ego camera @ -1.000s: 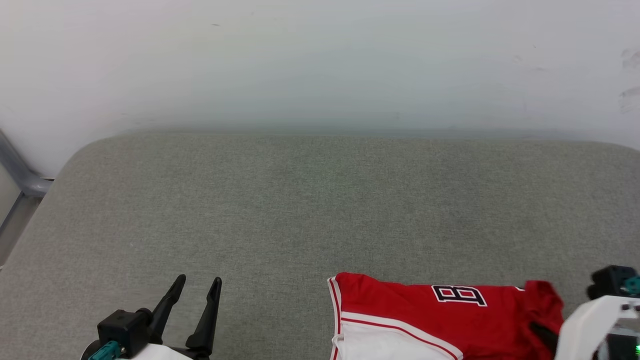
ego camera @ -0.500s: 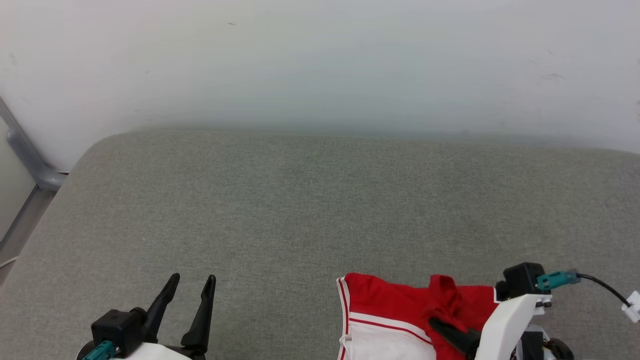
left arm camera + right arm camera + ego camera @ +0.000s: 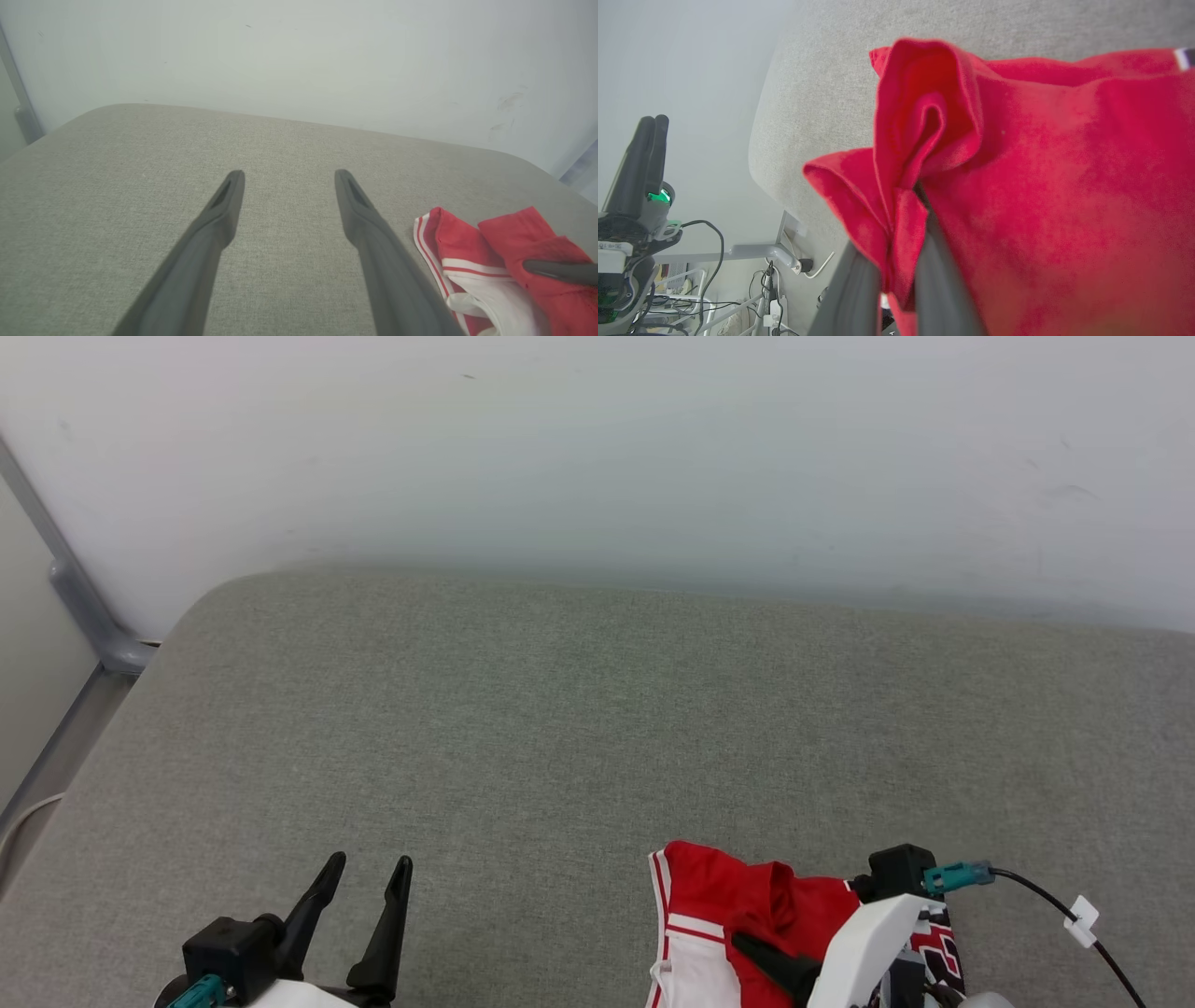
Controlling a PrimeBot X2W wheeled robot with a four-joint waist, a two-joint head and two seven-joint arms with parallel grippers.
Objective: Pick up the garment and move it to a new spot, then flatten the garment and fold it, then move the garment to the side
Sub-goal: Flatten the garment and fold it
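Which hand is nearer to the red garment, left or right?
Right. The right hand is shut on a fold of the garment; the left hand stands open over the grey cushion, apart from it, on its left.

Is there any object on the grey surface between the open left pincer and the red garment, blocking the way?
Nothing visible does. From the left pincer, jaws open, to the garment, which is pinched in the shut right pincer, there is just bare grey cushion.

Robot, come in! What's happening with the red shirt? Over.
Right gripper shut on garment fold. Left gripper open, holding nothing. Garment bunched on grey cushion.
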